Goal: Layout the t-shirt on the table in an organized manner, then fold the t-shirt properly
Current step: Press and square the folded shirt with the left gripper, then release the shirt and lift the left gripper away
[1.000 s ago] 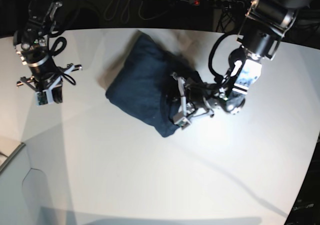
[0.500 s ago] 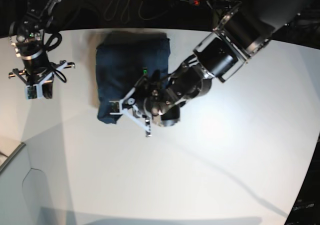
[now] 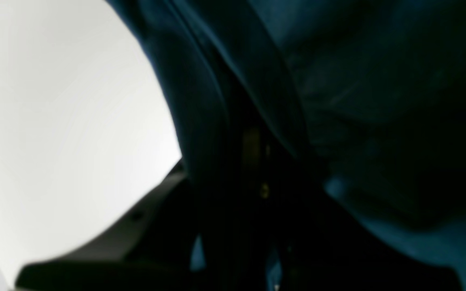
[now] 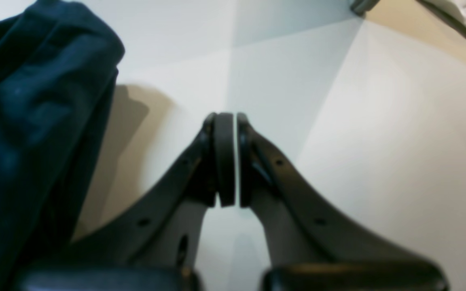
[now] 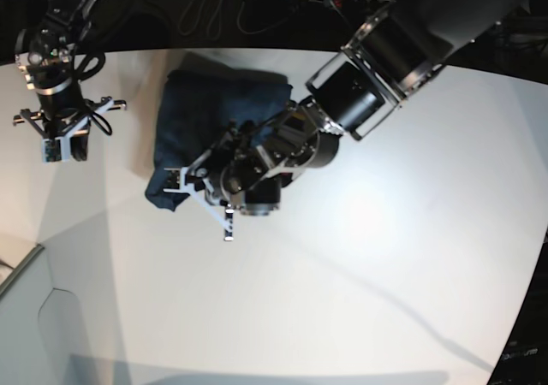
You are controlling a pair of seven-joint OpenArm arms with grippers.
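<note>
The t-shirt (image 5: 210, 120) lies as a folded dark navy bundle on the far left part of the table (image 5: 385, 274), its far edge close to the table's curved far rim; wide bare white surface opens to the right and toward the near side, and a narrower strip of bare table separates the bundle from the right gripper (image 5: 60, 145) at the far left; a grey-white box corner (image 5: 30, 316) cuts into the near left; the left arm reaches in from the far right, and the left gripper (image 5: 184, 184) sits at the bundle's near left corner, clenched on the t-shirt, with cloth bunched around its tip; the left wrist view is almost filled by dark folds (image 3: 338, 101) pressed against the lens, so the jaws themselves are lost in shadow there; the right gripper (image 4: 228, 157) hangs over bare table, pads pressed together on nothing, the shirt's edge (image 4: 34, 121) just beside it; the neckline and label cannot be made out.
</note>
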